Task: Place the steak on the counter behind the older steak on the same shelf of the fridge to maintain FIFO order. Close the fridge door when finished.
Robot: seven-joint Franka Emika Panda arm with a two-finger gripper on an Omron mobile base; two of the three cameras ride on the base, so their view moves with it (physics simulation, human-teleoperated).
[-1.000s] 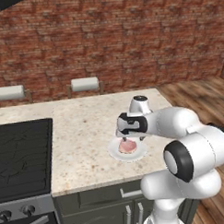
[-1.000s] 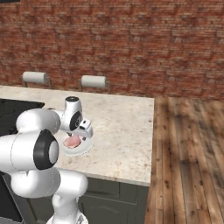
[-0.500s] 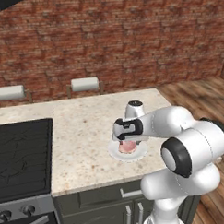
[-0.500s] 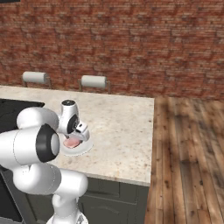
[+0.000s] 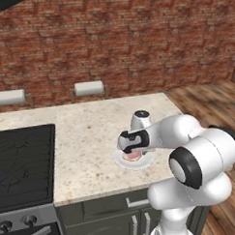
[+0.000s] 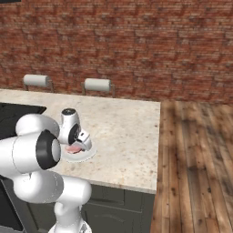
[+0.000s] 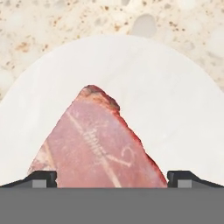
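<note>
The pale pink steak lies on a white plate on the beige speckled counter. My gripper is down over the plate, open, its two fingertips wide apart on either side of the steak's near end. From the left base view the gripper hangs right above the steak on the plate. In the right base view the gripper covers part of the steak on the plate. The fridge and the older steak are out of view.
A black stove top borders the counter on the left. Two chairs stand at the back by the brick wall. Wooden floor lies past the counter's right edge.
The hand has sunk lower and slightly left, down onto the plate, so the fingers now straddle the steak. Plate and steak have not moved.
</note>
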